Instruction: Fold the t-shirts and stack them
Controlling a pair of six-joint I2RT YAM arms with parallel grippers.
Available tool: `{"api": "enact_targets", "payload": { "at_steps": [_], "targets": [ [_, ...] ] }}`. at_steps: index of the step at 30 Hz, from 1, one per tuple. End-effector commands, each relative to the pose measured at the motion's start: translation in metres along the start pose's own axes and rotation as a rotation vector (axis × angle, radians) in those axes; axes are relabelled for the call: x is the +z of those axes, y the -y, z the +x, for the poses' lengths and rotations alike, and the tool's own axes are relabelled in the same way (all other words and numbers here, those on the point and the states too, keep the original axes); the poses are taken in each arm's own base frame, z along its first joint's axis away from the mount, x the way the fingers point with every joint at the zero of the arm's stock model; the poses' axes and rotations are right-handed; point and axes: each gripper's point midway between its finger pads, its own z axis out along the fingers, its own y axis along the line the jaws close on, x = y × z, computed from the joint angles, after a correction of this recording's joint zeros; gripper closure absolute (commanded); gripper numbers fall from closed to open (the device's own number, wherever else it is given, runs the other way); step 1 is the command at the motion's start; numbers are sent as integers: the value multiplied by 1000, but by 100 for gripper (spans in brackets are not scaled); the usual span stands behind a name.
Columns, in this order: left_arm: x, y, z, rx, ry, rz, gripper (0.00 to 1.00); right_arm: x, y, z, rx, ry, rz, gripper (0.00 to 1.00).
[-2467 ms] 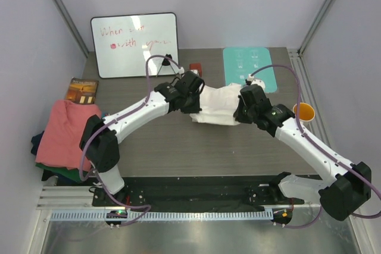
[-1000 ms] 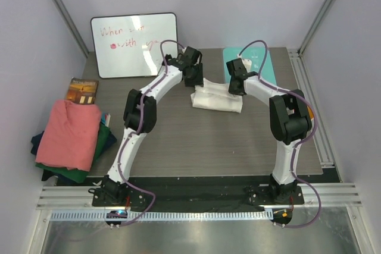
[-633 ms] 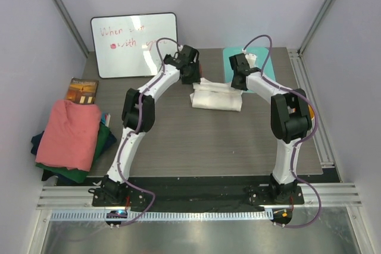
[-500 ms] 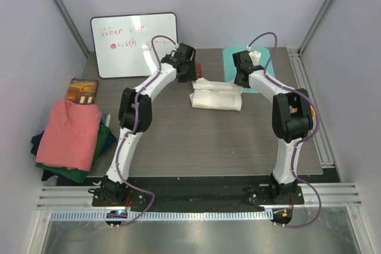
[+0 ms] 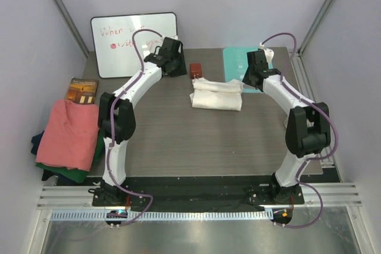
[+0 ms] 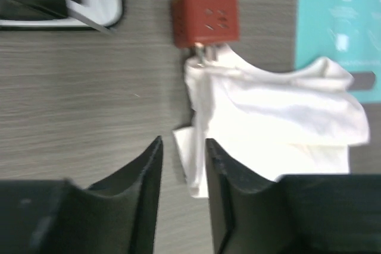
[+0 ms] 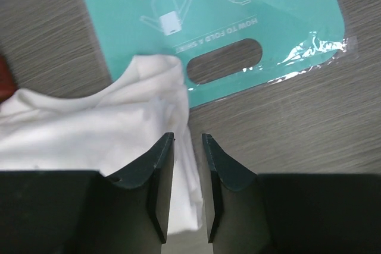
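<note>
The folded white t-shirt [image 5: 217, 94] lies far-centre on the table [image 5: 178, 141], long axis left to right, with the right gripper [image 7: 186, 171] at its right end and the left gripper [image 6: 181, 173] farther off past its left end, both slightly parted and empty

Parted claw [image 7: 187, 140] hangs above white t-shirt [image 7: 89, 123] overlapping teal mat [image 7: 238, 22].
</note>
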Motion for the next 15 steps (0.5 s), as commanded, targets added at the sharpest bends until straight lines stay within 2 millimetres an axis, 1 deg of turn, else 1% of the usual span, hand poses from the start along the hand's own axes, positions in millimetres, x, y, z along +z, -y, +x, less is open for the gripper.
{"api": "enact_targets", "payload": {
  "at_steps": [1, 2, 3, 4, 5, 7, 8, 11, 12, 14, 15],
  "targets": [
    [-14, 68, 18, 47, -10, 214, 68, -47, -30, -15, 12, 45, -225, 71],
    [-12, 81, 31, 69, -32, 233, 68, -50, -36, -10, 0, 30, -254, 71],
    [-1, 85, 45, 80, -62, 230, 69, -51, -37, -7, -6, 25, -255, 71],
    [1, 91, 49, 87, -67, 237, 69, -49, -38, -2, -13, 17, -254, 71],
    [11, 97, 66, 98, -101, 235, 69, -47, -40, 1, -25, 7, -260, 71],
    [16, 108, 79, 105, -124, 249, 69, -39, -42, 10, -43, -29, -254, 72],
    [24, 108, 88, 111, -141, 242, 69, -37, -45, 14, -47, -46, -265, 72],
    [32, 111, 101, 115, -164, 241, 70, -28, -54, 25, -66, -78, -281, 72],
    [38, 109, 107, 115, -178, 235, 70, -20, -56, 32, -72, -98, -278, 72],
    [42, 108, 112, 114, -189, 234, 70, -14, -62, 37, -71, -121, -292, 74],
    [47, 104, 118, 117, -199, 224, 70, -9, -68, 42, -68, -141, -305, 75]
  ]
}}
